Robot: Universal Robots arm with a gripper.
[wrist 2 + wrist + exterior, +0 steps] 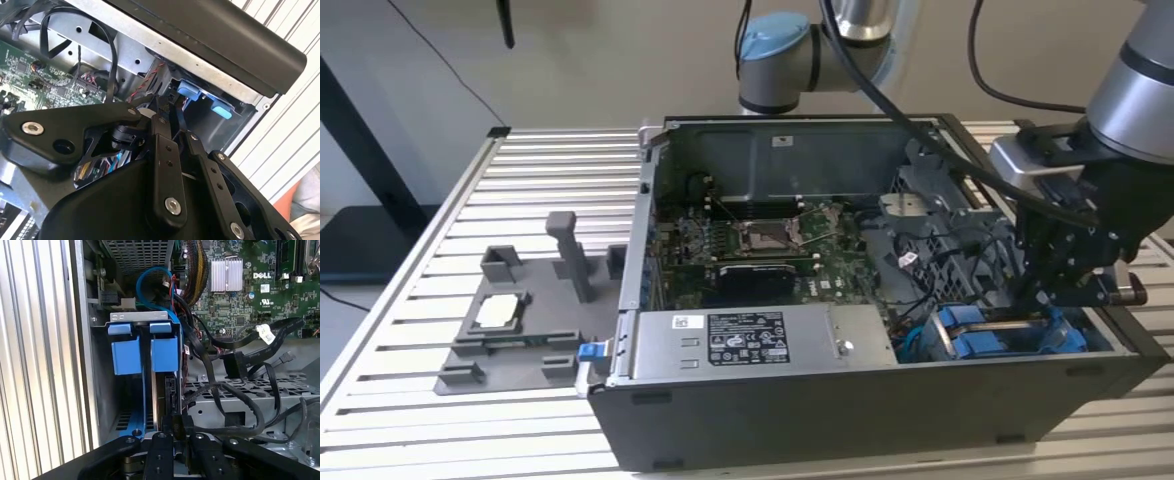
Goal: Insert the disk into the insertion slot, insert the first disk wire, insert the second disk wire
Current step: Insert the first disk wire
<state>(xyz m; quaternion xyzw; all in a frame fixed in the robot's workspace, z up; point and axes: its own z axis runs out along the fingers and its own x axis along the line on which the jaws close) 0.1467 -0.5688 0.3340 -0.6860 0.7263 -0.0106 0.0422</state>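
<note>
Down at the insertion slot point(142, 316), the disk point(165, 390) sits seated behind blue tabs point(165, 352). The gripper point(178, 434) appears clenched on a black wire plug point(178, 421). Pressing squarely into the disk's edge, clear of loose cables point(250, 410), looks wisest.

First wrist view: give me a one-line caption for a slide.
Gripper at the end of the disk, sitting in the blue-tabbed drive cage beside loose black cables.

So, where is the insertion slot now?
In the exterior view the insertion slot sits in the near corner of the case, at that view's right, beside the power-supply box, below the gripper.
</note>
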